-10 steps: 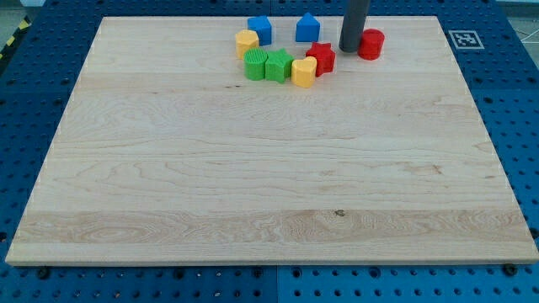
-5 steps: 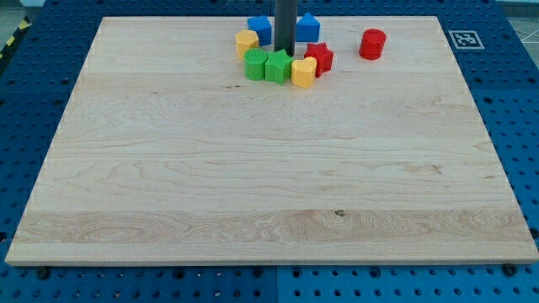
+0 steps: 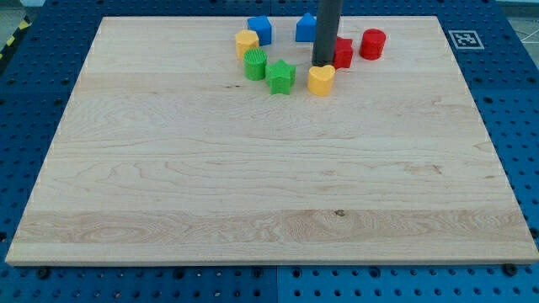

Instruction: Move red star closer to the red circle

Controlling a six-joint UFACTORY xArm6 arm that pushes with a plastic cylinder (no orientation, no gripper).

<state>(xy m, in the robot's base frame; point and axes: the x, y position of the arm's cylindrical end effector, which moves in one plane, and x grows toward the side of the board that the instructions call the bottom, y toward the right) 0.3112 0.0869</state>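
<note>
The red star (image 3: 343, 52) lies near the view's top, half hidden behind my rod, just left of the red circle (image 3: 372, 43), a small gap between them. My tip (image 3: 323, 63) rests on the board against the star's left side, just above the yellow heart (image 3: 321, 79).
A green star (image 3: 280, 77) and a green cylinder (image 3: 255, 64) lie left of the tip. A yellow block (image 3: 247, 42) and two blue blocks (image 3: 260, 29) (image 3: 305, 27) sit along the top edge. A fiducial marker (image 3: 463, 39) is at the board's top right corner (image 3: 438, 21).
My tip swung left to the green blocks, then back right. The red star slid right toward the red circle. The yellow heart and the green star shifted right and slightly down.
</note>
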